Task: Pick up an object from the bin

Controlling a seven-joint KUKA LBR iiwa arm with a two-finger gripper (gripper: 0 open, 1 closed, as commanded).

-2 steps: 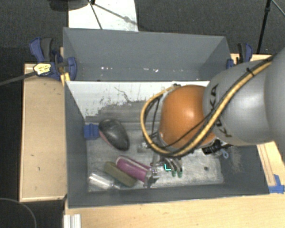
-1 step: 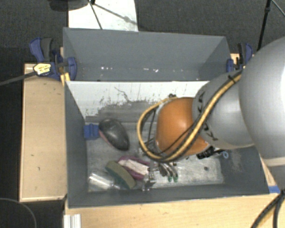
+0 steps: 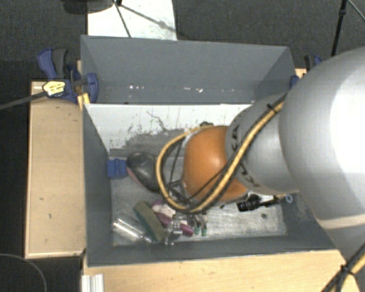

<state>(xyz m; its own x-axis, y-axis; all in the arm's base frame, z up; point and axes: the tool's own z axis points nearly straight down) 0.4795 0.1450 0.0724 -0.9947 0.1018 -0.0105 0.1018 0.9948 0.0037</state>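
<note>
My gripper (image 3: 181, 219) is low in the bin's front left part, mostly hidden under the arm's orange cover and cables. Just left of it lies an olive green oblong block (image 3: 148, 218), tilted, with a small pink and purple thing (image 3: 164, 212) between the block and the gripper. A clear, shiny plastic piece (image 3: 127, 229) rests further left by the front wall. Small pink and green bits (image 3: 193, 227) lie right under the gripper. I cannot see whether anything is between its jaws.
A dark grey rounded thing (image 3: 142, 166) and a blue piece (image 3: 115, 167) lie by the left wall further back. A small black part (image 3: 254, 204) lies to the right under the arm. The arm covers the bin's right half.
</note>
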